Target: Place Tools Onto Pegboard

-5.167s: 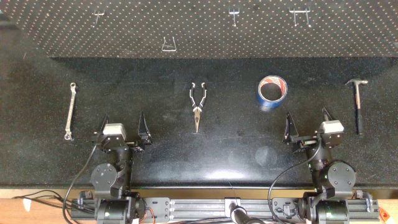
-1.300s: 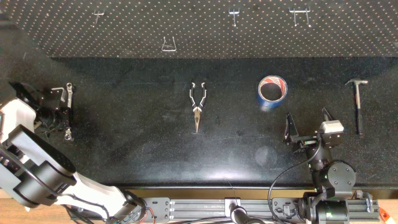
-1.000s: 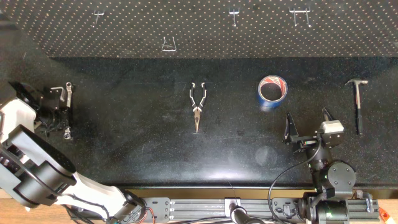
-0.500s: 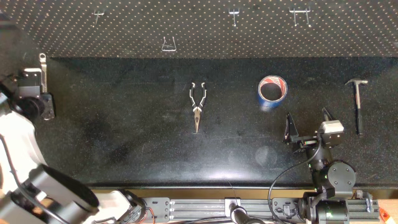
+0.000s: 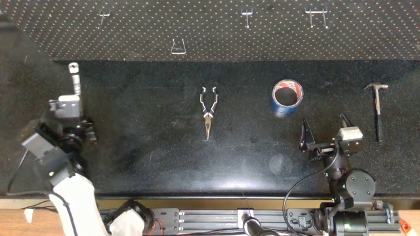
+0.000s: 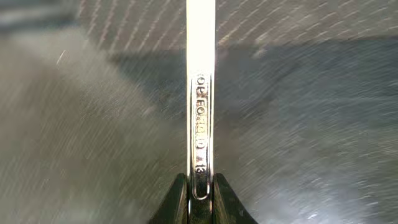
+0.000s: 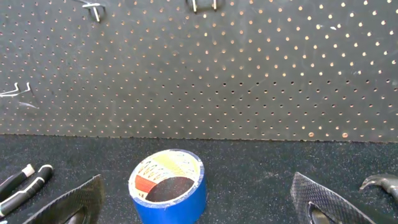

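Black pegboard (image 5: 210, 29) is filling the top of the frame, and the black tabletop (image 5: 164, 144) is running below it. The left arm has swung out of its parked spot at lower left. Its left pincer (image 5: 70, 99) is now pinching the wrench (image 5: 74, 73) by the lower shank, with the free end pointing up-frame toward the board. The wrench was lying flat at the left of the tabletop seconds ago and is now off it, so the pick looks done and hanging it is coming next. A likely target is the hook (image 5: 104, 16) at upper left. The right pincer (image 5: 323, 126) is sitting spread and idle at lower right, same as before. Still waiting on the tabletop:
- tape roll (image 5: 287, 96), right of centre
- hammer (image 5: 377, 108), far right
- pliers (image 5: 209, 110), centre

Other hooks (image 5: 178, 47) are hanging bare on the board.
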### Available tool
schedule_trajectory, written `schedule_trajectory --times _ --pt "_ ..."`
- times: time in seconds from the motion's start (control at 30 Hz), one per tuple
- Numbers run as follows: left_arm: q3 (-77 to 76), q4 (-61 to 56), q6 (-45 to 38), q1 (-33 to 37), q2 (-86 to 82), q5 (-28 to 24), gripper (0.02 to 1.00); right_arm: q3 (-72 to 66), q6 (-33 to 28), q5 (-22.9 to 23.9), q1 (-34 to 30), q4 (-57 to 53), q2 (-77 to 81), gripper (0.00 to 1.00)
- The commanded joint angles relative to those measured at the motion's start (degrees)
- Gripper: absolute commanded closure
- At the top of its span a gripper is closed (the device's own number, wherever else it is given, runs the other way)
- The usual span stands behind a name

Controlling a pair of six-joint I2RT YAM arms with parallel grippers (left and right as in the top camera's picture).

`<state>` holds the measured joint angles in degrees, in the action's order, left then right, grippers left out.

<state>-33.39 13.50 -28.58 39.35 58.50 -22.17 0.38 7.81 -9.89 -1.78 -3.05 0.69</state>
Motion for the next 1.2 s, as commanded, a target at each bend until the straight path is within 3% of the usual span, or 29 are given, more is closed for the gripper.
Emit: schedule_trajectory --times 0.03,0.2,0.43,0.63,0.77,1.0,1.2 --pt "0.02 -5.95 4.87 -8.92 -3.08 -8.55 0.989 -0.15 -0.79 0.26 -0.17 -0.35 -0.52 0.025" --pt "0.02 -16.31 16.28 -11.04 -3.13 -8.5 0.989 -0.15 -0.79 0.26 -0.17 -0.35 -0.52 0.025" --pt "0.83 -17.18 16.15 -11.82 -9.81 -7.65 0.991 -0.15 -0.79 0.26 -0.17 -0.35 -0.52 0.025" --pt "8.66 -25.2 16.13 -15.82 -13.25 3.85 0.989 -0.15 -0.79 0.26 -0.17 -0.35 -0.52 0.025" --pt "15.89 -39.71 16.15 -17.18 -12.63 3.54 0.989 -0.15 -0.79 0.26 -0.17 -0.35 -0.52 0.025" --pt "15.23 -43.98 16.72 -20.0 -0.59 3.58 0.991 -0.15 -0.79 0.26 -0.17 -0.35 -0.52 0.025" --pt "9.4 -43.98 22.73 -19.89 9.05 3.67 0.989 -0.15 -0.79 0.26 -0.17 -0.35 -0.52 0.025"
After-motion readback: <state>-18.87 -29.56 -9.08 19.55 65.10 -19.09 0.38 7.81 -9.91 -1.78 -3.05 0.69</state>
